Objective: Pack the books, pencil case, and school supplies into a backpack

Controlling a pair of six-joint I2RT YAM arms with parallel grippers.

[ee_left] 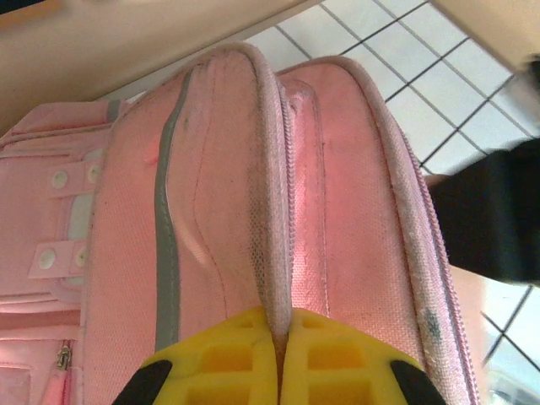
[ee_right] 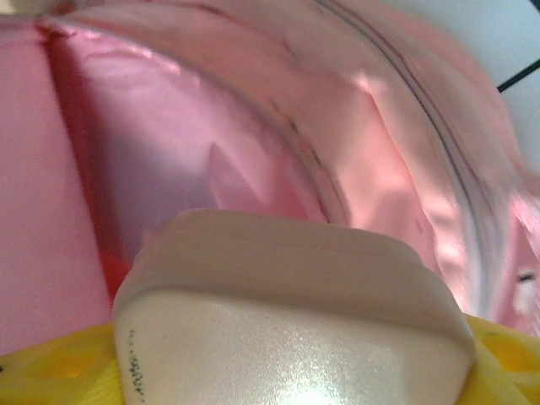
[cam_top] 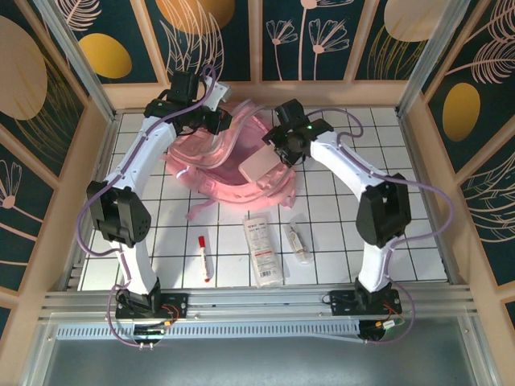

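The pink backpack lies open at the back of the table. My left gripper is shut on the backpack's zipper rim; the yellow fingers pinch that edge of the backpack, meeting at my left gripper. My right gripper is shut on the pale pink pencil case, which it holds over the opening. In the right wrist view the pencil case sits between my right gripper fingers, with the backpack's pink inside beyond. The books are out of view.
On the tiles nearer the arm bases lie a red-and-white marker, a long white packet with red print and a small clear tube. Wooden walls ring the table. The right arm's black body is beside the backpack.
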